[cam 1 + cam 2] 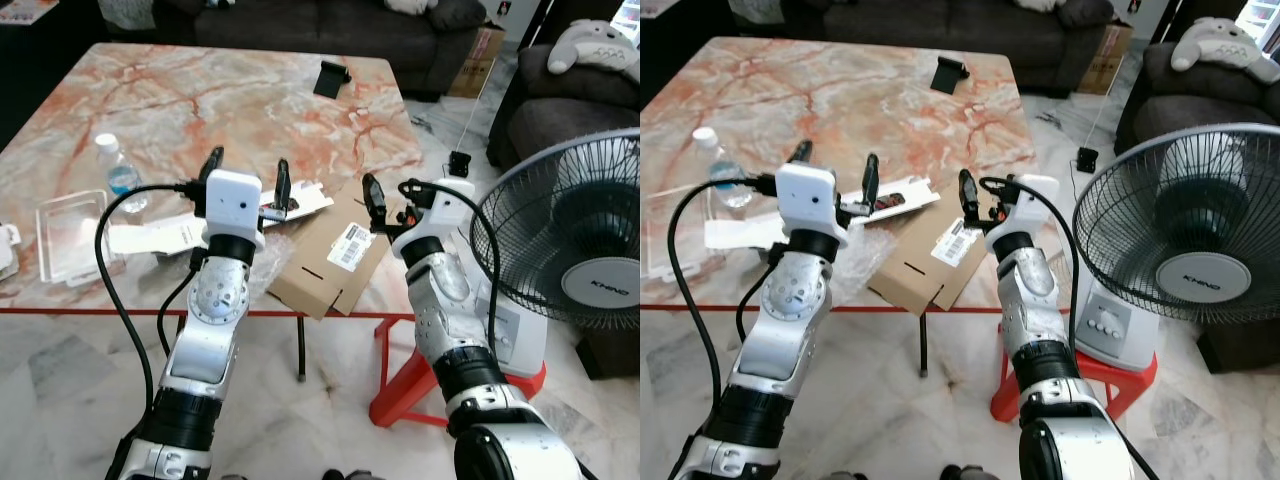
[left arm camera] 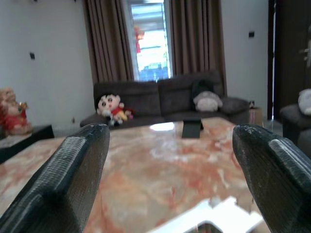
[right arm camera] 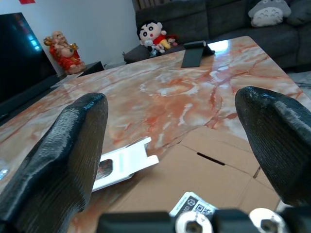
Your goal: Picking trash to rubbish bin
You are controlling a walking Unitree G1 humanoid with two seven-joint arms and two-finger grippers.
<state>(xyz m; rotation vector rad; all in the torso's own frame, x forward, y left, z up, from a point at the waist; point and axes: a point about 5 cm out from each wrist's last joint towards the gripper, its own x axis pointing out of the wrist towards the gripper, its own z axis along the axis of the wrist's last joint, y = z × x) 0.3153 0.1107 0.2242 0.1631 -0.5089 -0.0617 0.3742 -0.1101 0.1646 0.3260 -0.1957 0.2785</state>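
Note:
A flattened brown cardboard box (image 1: 325,262) with a white barcode label lies at the near edge of the marble table (image 1: 220,95), partly overhanging it. A white packaging card (image 1: 305,203) rests beside it. My left gripper (image 1: 248,172) hovers open well above the table, nothing between its fingers. My right gripper (image 1: 392,198) is open over the box's right side, also empty. Through the right wrist view the cardboard (image 3: 214,170) and the card (image 3: 124,162) lie below the spread fingers. At the near left sit a water bottle (image 1: 120,175), a clear plastic tray (image 1: 70,235) and white paper (image 1: 150,237).
A black stand (image 1: 330,78) sits at the table's far side. A standing fan (image 1: 590,250) on a red stool (image 1: 400,385) is close on my right. Dark sofas (image 1: 330,25) line the back and right. Marble floor (image 1: 330,420) lies below the table edge.

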